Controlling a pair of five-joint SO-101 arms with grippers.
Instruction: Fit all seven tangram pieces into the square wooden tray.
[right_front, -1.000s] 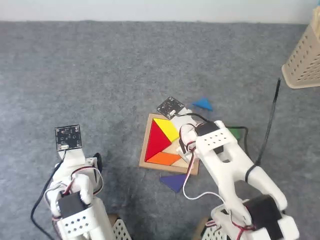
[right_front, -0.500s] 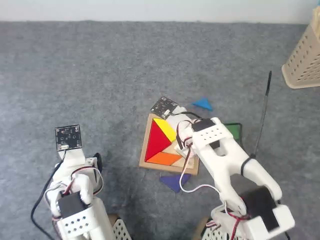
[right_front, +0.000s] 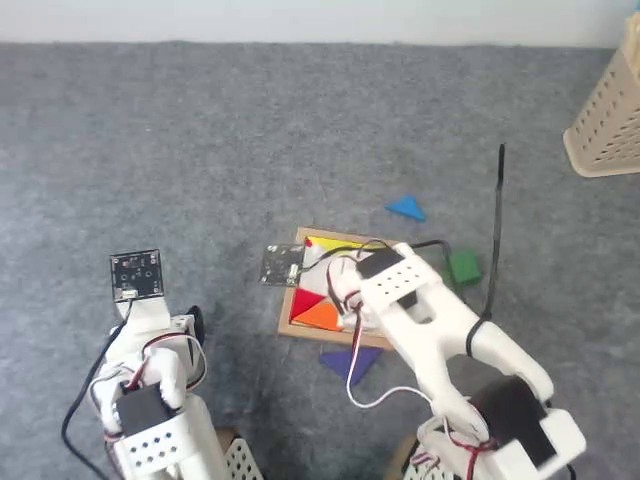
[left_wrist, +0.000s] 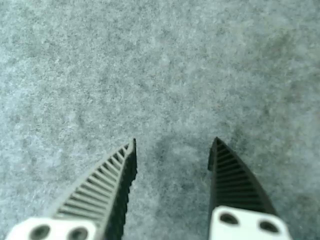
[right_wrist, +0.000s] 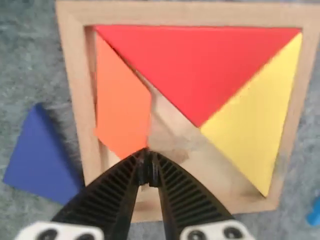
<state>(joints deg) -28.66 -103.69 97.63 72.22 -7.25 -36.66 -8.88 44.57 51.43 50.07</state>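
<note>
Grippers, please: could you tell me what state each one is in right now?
Left gripper: open, empty, above the grey carpet.
Right gripper: shut, empty, at the orange piece in the tray.

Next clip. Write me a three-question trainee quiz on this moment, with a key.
1. True or false: the left gripper has its fingers open above bare carpet.
2. Where does the dark blue triangle lie? A: inside the tray. B: on the carpet beside the tray. C: between the right gripper's fingers.
3. Fill in: the right gripper's shut fingers meet next to a corner of the ___ piece.
Key: 1 true; 2 B; 3 orange piece.
</note>
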